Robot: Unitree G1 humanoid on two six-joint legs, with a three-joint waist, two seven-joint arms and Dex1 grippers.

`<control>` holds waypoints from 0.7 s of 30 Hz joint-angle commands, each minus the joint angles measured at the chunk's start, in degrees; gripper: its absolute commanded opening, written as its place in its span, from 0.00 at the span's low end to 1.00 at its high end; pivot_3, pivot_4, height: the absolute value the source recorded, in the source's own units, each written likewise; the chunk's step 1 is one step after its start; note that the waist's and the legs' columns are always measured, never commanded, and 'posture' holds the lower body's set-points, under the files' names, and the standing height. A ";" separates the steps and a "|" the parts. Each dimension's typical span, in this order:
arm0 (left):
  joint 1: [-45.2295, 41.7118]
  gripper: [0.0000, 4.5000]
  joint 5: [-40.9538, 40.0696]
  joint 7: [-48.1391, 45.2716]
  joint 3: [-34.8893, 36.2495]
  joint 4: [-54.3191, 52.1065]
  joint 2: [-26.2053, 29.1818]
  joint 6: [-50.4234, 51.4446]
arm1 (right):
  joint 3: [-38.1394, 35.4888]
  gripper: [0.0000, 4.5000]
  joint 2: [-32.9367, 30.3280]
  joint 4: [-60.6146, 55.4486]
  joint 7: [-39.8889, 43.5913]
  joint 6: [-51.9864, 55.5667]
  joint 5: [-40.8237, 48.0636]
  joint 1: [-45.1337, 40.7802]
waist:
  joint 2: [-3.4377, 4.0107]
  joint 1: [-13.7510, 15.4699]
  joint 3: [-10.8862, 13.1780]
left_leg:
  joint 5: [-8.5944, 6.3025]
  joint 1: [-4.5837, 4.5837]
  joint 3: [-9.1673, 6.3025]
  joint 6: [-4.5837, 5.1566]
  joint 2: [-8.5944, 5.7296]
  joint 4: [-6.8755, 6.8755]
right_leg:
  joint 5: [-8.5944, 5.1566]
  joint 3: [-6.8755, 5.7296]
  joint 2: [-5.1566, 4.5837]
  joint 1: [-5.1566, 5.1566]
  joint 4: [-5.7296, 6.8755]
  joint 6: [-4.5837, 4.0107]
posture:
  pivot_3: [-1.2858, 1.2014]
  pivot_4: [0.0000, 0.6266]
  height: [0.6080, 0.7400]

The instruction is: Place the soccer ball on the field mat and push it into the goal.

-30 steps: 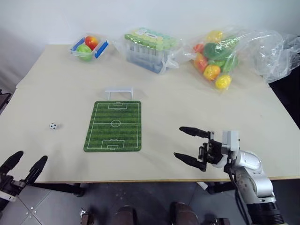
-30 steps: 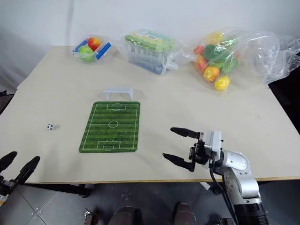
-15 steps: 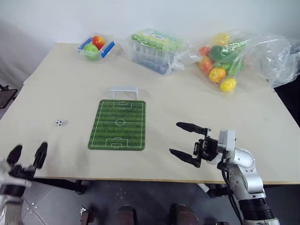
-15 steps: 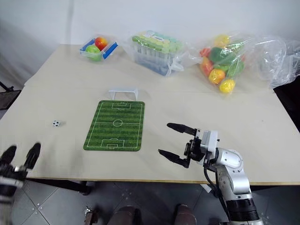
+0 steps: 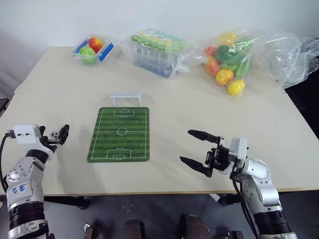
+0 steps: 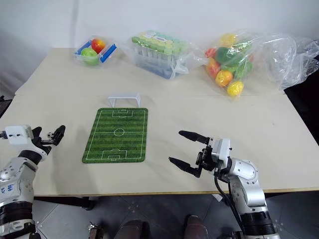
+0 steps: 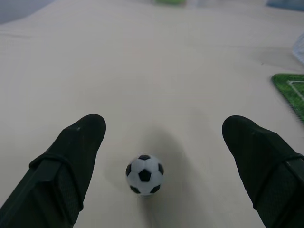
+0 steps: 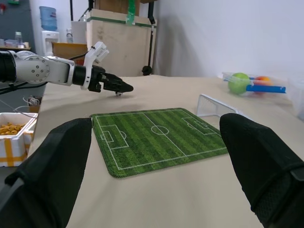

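- Between the two black fingers (image 7: 71, 161) of the left gripper (image 5: 54, 136), spread wide apart, the tiny white soccer ball with black patches (image 7: 144, 174) sits on the bare tabletop, touching neither finger.
- From the head views, that left gripper lies low over the table's left part, with the ball (image 5: 53, 134) just visible between its fingertips, a short way to the left of the mat.
- At the right front of the table, the right gripper (image 5: 200, 147) hovers with its jaws open and empty, fingers pointing left toward the mat.
- Near the middle of the pale beige table (image 5: 199, 107) lies the flat rectangular green field mat with striped grass and white pitch lines (image 5: 119, 134); nothing rests on it.
- Just beyond the mat's far short edge stands the small white plastic goal frame (image 5: 125, 97), low and wide, close to the mat; I cannot tell whether it touches.
- Along the far edge sit a small clear box with blue clips holding red and green toy fruit (image 5: 92, 49), a clear container of green-capped tubes (image 5: 159, 50) and a crumpled clear plastic bag of colourful toy fruit and vegetables (image 5: 230, 62).
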 commanded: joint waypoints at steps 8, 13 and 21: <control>-2.54 0.66 0.45 -2.89 -0.57 7.67 0.96 -3.25 | -0.33 1.00 0.04 -3.43 -2.14 -1.83 -0.35 1.85 | 0.00 0.08 0.00 | 0.00 0.03 0.05 0.00 0.01 0.05 | 0.00 0.06 0.00 -0.01 0.08 0.00 | 0.52 0.24 1.00; -3.62 0.32 0.82 -2.27 -0.57 10.88 0.44 -6.77 | -0.23 1.00 0.15 -3.11 -2.19 -1.86 -0.35 1.63 | 0.00 0.13 0.00 | 0.00 0.04 0.06 0.00 0.01 0.06 | 0.00 0.07 0.00 -0.02 0.10 0.00 | 0.52 0.24 1.00; 0.30 0.19 -0.89 -8.77 -0.52 9.02 0.74 -12.74 | -0.16 1.00 -0.13 -2.01 0.26 -2.08 0.69 0.35 | 0.00 0.07 -0.01 | 0.00 0.07 0.13 0.00 0.01 0.06 | 0.00 0.14 0.00 -0.04 0.13 0.00 | 0.52 0.24 1.00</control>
